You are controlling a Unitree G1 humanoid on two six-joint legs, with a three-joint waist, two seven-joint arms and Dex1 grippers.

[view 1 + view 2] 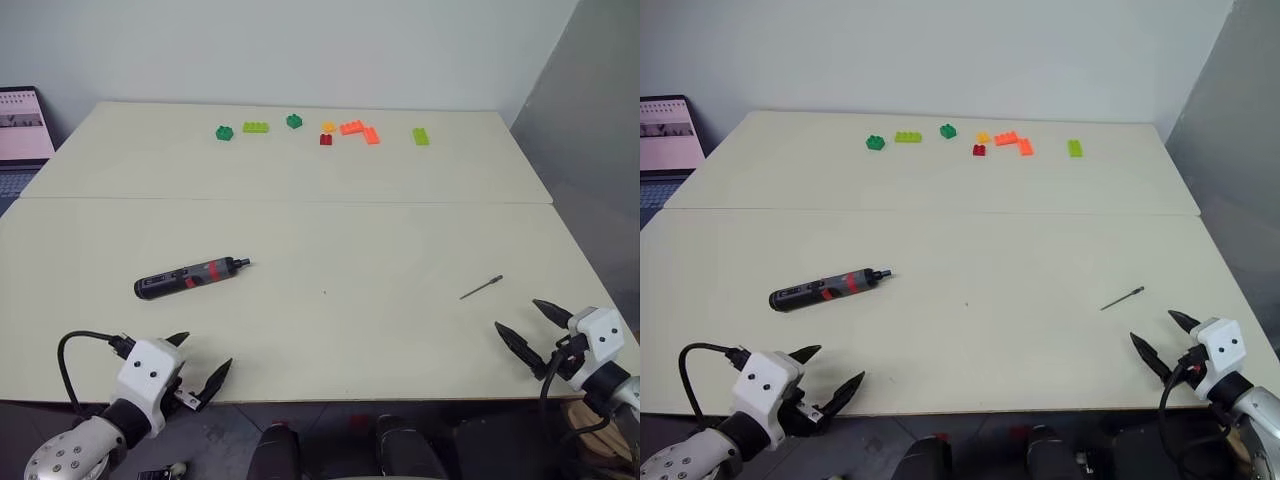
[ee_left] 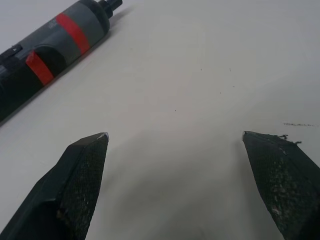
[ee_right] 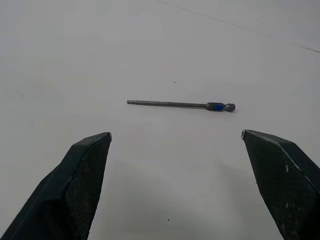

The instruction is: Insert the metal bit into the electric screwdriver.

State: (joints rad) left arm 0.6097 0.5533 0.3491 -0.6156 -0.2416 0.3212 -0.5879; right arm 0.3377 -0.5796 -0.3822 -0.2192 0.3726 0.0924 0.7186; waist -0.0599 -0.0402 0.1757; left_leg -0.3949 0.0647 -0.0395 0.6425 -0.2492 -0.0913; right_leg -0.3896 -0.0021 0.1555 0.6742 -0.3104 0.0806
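The electric screwdriver [image 1: 190, 277] lies flat on the cream table, left of centre, its narrow black tip pointing right; its dark grey body carries red bands [image 2: 55, 42]. My left gripper [image 1: 202, 362] hovers open at the table's near left edge, short of the screwdriver, nothing between its fingers. The metal bit [image 1: 481, 287] is a thin grey rod lying on the right side of the table; a small blue band marks one end [image 3: 181, 105]. My right gripper [image 1: 535, 323] stands open just nearer than the bit, empty, its fingers [image 3: 75, 185] spread wide on either side.
Several toy bricks, green [image 1: 255, 127], red [image 1: 326, 139], orange [image 1: 361, 130] and lime [image 1: 421, 136], line the far part of the table. A seam [image 1: 300, 200] joins two tabletops. A laptop [image 1: 22, 125] sits off the far left corner.
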